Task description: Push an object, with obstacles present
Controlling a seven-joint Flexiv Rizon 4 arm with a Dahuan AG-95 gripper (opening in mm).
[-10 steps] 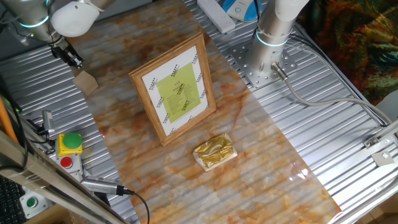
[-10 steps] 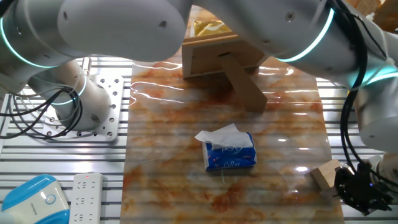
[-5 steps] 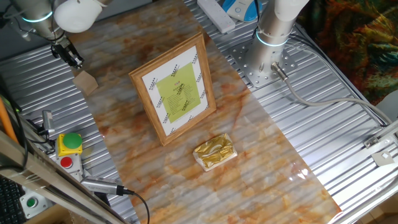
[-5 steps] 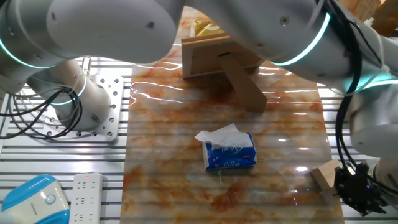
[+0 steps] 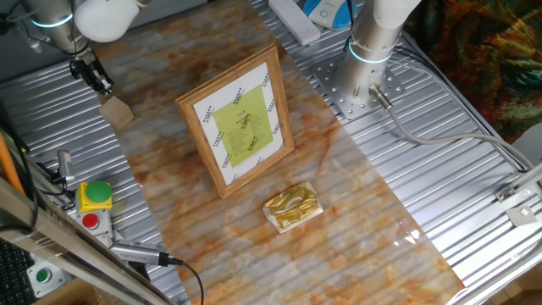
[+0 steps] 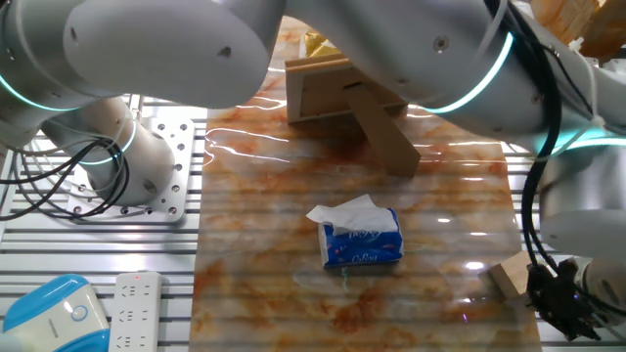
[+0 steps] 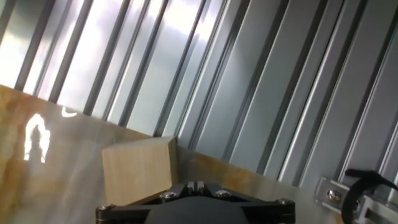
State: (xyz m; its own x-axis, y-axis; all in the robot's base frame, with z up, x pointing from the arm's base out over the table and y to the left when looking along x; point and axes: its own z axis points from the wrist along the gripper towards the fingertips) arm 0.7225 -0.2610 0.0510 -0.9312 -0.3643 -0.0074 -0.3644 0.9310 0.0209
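Hand view: wooden block [image 7: 138, 170] sits just ahead of the gripper body, at the edge of the marbled mat [image 7: 37, 137], with ribbed metal tabletop [image 7: 249, 81] beyond. Block is plain light tan, smooth faces, faint grain, roughly cube-shaped, crisp edges, no markings. Fingertips not visible here; cannot tell whether they are apart or together.

One fixed view: gripper [image 5: 91, 74] hangs over the ribbed metal near the mat's far left corner, dark fingers pointing down, just beside the block [image 5: 115, 110]; contact cannot be judged. Block lies at the mat edge, turned at an angle to it. Picture frame [image 5: 239, 120] stands upright mid-mat, light wood, white mat, yellow-green sheet, well apart from the block. Gold foil packet [image 5: 292, 206] lies flat in front of the frame, close to it.

Other fixed view: block [image 6: 511, 275] at the right mat edge, gripper [image 6: 559, 301] just beside it, low. Blue tissue pack [image 6: 362, 239] mid-mat. Frame's back and prop stand [image 6: 357, 98] further off.
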